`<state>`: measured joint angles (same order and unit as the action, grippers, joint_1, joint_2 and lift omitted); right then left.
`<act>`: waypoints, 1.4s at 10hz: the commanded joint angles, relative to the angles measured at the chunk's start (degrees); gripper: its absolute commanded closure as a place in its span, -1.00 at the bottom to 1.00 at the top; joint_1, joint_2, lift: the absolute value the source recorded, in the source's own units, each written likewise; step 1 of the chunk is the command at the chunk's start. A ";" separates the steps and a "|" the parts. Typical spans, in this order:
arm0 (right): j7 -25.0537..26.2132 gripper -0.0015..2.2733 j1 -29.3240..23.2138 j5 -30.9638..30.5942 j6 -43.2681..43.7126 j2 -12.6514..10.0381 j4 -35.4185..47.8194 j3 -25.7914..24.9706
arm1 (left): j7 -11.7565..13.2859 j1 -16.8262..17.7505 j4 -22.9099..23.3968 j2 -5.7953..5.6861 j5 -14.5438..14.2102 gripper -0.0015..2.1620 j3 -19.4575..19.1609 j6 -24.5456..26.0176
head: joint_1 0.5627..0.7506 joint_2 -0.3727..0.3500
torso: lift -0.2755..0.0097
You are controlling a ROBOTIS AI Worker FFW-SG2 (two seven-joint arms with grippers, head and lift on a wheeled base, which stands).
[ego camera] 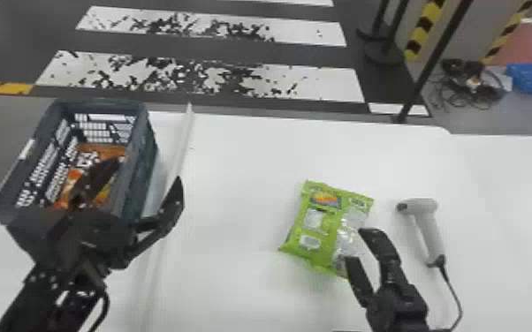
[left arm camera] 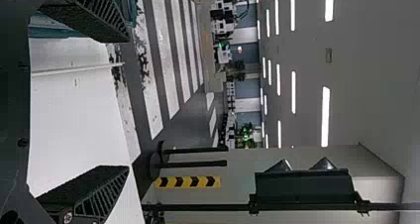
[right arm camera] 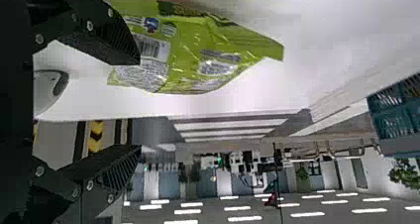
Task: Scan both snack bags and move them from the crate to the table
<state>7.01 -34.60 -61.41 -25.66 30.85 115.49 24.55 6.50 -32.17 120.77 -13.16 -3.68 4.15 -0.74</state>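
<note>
Transfer looks half done

Right gripper, fingers parted, is at four o'clock of the green bag on the table. Left gripper, wide, is at ten, by the crate; orange bag inside awaits moving. Scanning unconfirmed.

The green bag lies flat on the white table, crinkled and shiny, barcode panel up, its length running from seven toward one o'clock. Three o'clock from it, the pale grey scanner lies on its side, handle and cord toward five. Between nine and ten o'clock from the green bag, the open, dark, lattice-walled crate stands upright, the orange bag inside, partly hidden.
</note>
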 commanded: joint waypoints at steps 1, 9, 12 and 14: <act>-1.56 -0.91 -0.73 5.77 2.32 -0.71 3.17 -4.16 | 0.00 0.00 -0.01 -0.02 -0.10 -0.92 -0.11 0.00 | 0.41 -0.09 | 0.32; -18.44 0.98 2.96 46.73 12.34 -12.31 6.42 -19.27 | -0.09 -0.09 -0.71 0.06 -0.37 -0.92 -0.73 -0.18 | 0.41 0.02 | 0.32; -20.19 0.98 4.81 47.43 13.57 -13.36 -1.40 -18.75 | -0.09 -0.09 -0.98 0.15 -0.37 -0.92 -0.73 -0.18 | 0.41 0.00 | 0.32; -20.81 0.98 6.39 47.35 16.56 -14.07 -8.61 -17.78 | 0.00 -0.18 -1.15 0.24 -0.37 -0.92 -0.73 -0.18 | 0.41 -0.01 | 0.32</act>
<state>-13.62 -28.63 -14.08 -10.18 16.97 109.02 6.42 6.49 -32.28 119.72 -12.98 -4.06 3.43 -0.91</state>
